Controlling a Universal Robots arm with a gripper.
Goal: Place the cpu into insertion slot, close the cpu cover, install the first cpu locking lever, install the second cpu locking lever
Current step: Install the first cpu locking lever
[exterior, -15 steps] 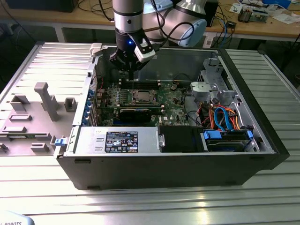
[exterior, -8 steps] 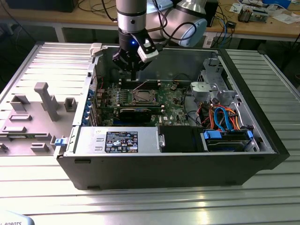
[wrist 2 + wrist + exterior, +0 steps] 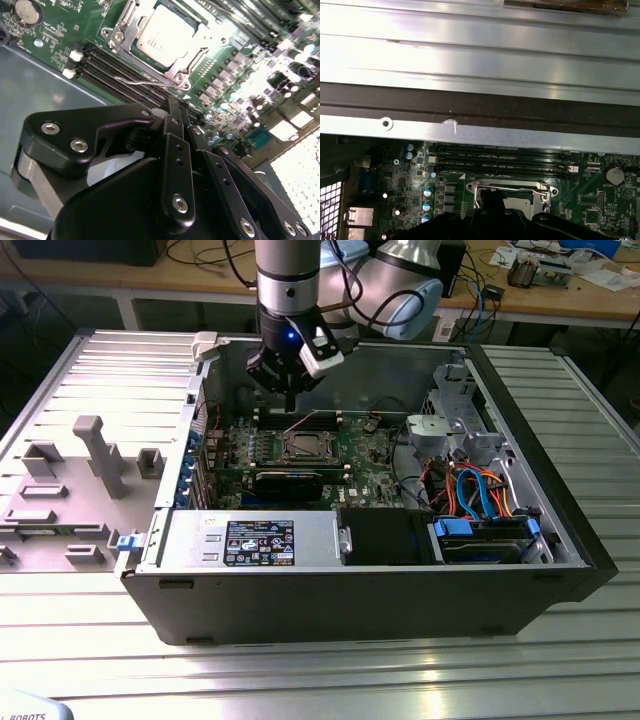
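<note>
One cpu (image 3: 162, 32) seated in insertion slot (image 3: 131, 20), one cpu cover (image 3: 192, 56) down.
Gripper (image 3: 172, 107) above, fingers together, holding nothing.

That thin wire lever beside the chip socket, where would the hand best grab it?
Probably at the lever's bent free end, coming from above. The wire slants up from the socket's corner, out over the memory slots, so the kinked end stands clear enough to catch.
</note>
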